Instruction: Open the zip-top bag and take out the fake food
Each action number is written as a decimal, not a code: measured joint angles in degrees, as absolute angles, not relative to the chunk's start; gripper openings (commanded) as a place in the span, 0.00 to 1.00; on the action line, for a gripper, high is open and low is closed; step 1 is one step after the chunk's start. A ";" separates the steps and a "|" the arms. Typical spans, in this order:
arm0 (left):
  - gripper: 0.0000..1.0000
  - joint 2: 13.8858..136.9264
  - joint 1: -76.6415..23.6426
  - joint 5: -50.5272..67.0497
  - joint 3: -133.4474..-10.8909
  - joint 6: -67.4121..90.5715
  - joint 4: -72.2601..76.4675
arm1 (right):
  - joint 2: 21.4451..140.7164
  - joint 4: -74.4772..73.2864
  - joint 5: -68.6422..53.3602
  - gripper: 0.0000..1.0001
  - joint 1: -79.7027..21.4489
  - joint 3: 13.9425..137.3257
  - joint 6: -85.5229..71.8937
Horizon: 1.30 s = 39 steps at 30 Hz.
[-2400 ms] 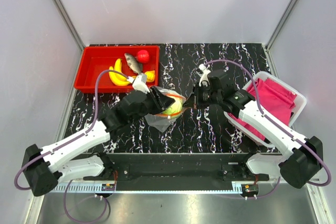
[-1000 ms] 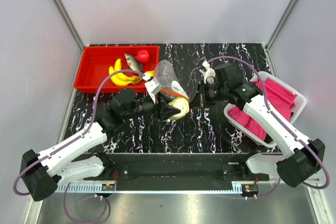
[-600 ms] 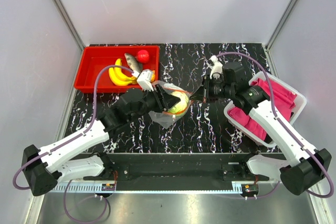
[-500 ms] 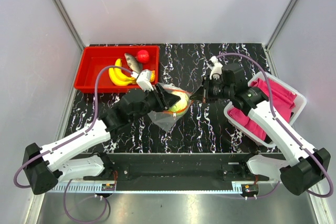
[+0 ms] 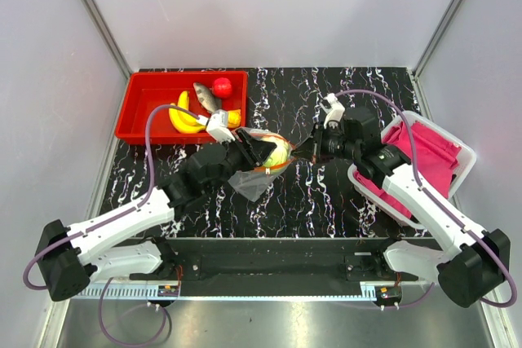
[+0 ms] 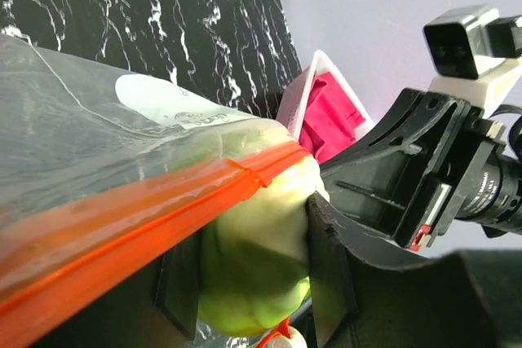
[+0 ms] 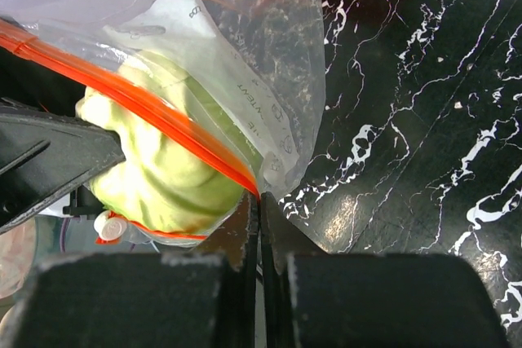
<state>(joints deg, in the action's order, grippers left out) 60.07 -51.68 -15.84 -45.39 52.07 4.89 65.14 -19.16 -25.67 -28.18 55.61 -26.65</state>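
The clear zip-top bag (image 5: 251, 183) hangs over the table's middle between both grippers, with its orange-red zip strip (image 6: 122, 218) running across the mouth. My left gripper (image 5: 269, 155) is shut on a green piece (image 6: 253, 234) of fake food that sits at the bag's mouth. From the right, my right gripper (image 7: 259, 201) is shut on the end of the zip strip (image 7: 147, 107), beside the green piece (image 7: 155, 169). Whether film lies between the left fingers and the green piece I cannot tell. A banana bunch (image 5: 186, 120), a fish (image 5: 206, 97) and a red fruit (image 5: 222, 85) lie in the red tray.
The red tray (image 5: 130, 116) stands at the back left, with a small yellow-orange fruit (image 5: 234, 117) in its near right corner. A white bin (image 5: 466, 155) of pink cloth sits at the right edge, just behind the right arm. Grey walls close in the black marbled table.
A second ago the bag was flung up toward the tray behind the left gripper; now it hangs down below it. The right gripper has shifted slightly. Both grips have held.
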 measured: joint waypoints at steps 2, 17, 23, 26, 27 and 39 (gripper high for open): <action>0.00 60.20 -51.70 -16.21 -44.51 51.03 6.72 | 65.14 -18.37 -26.02 0.00 -28.18 55.07 -26.65; 0.00 61.28 -51.22 -21.69 -39.68 52.07 22.00 | 66.89 -15.88 -29.34 0.10 -27.73 53.56 -33.67; 0.00 61.28 -51.16 -22.31 -37.50 61.84 21.54 | 66.98 -13.82 -30.63 0.00 -27.88 52.03 -36.07; 0.00 61.25 -50.39 -21.82 -37.80 69.89 16.86 | 66.98 -12.16 -29.36 0.00 -28.01 50.41 -35.88; 0.00 61.25 -50.09 -21.45 -38.04 72.42 14.85 | 67.11 -11.68 -28.93 0.00 -28.21 49.76 -35.83; 0.00 59.94 -46.46 -12.03 -33.30 93.76 13.43 | 68.42 -8.21 -19.90 0.00 -29.93 48.56 -33.04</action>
